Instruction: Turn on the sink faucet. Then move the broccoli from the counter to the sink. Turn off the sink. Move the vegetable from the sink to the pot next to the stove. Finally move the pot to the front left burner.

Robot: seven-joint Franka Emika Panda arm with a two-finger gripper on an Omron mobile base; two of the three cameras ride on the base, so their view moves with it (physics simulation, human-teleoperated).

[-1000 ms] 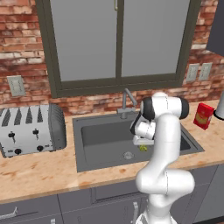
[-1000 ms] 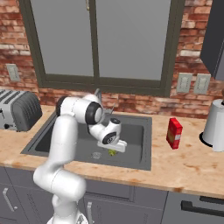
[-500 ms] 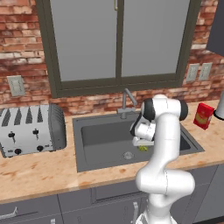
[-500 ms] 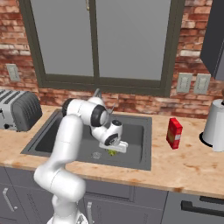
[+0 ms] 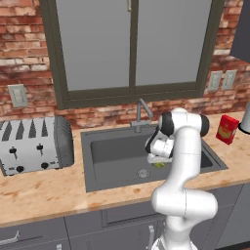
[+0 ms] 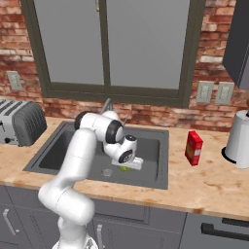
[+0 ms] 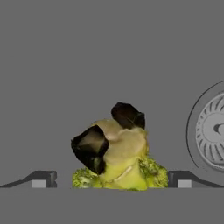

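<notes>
The broccoli (image 7: 116, 153) lies on the dark floor of the sink (image 5: 88, 141), close to the round drain (image 7: 214, 129). My gripper (image 7: 111, 181) hangs low over it, open, with one fingertip on each side of the floret and not touching it. From the base, the hand (image 5: 157, 160) sits down in the basin with a bit of green broccoli (image 5: 159, 165) (image 6: 125, 168) just under it. The sink faucet (image 5: 141, 113) (image 6: 108, 104) stands at the sink's back rim, behind the arm. The pot and the stove are out of view.
A silver toaster (image 5: 34, 144) (image 6: 19, 121) stands on the counter (image 5: 49, 190) left of the sink. A red box (image 5: 227, 129) (image 6: 193, 148) and a white canister (image 6: 239, 138) stand to the right. Brick wall and a window rise behind.
The hand has sunk slightly lower over the broccoli. The jaws have stayed open and the broccoli has not moved.
</notes>
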